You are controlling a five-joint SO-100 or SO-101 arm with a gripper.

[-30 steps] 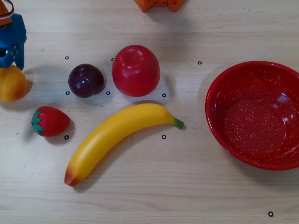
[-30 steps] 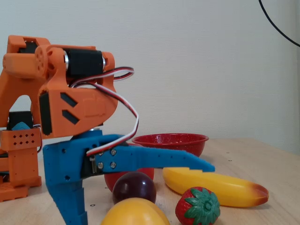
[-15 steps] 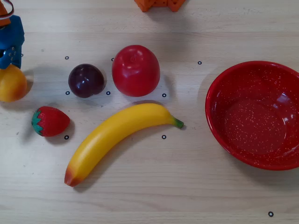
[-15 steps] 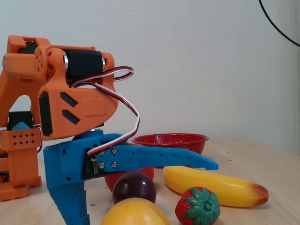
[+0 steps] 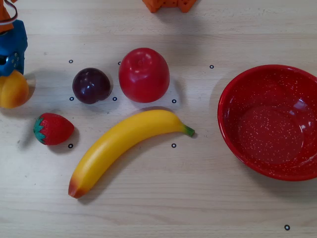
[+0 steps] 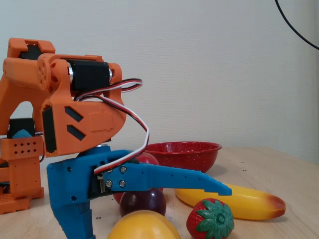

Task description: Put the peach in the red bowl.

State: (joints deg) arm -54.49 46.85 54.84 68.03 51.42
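Reaching step: gripper jaws spread wide, straddling the peach, not yet pinching. Next: closing on it, lifting, carrying to the red bowl, well apart.

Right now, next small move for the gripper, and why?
Probably close on the peach before lifting. In the fixed view the blue gripper looks open, one finger stretched above the fruit, and the red bowl sits empty across the table.

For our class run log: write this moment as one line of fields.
stage: reaching | gripper: open over peach | peach: on table, far left in overhead view | red bowl: empty | not yet grasped
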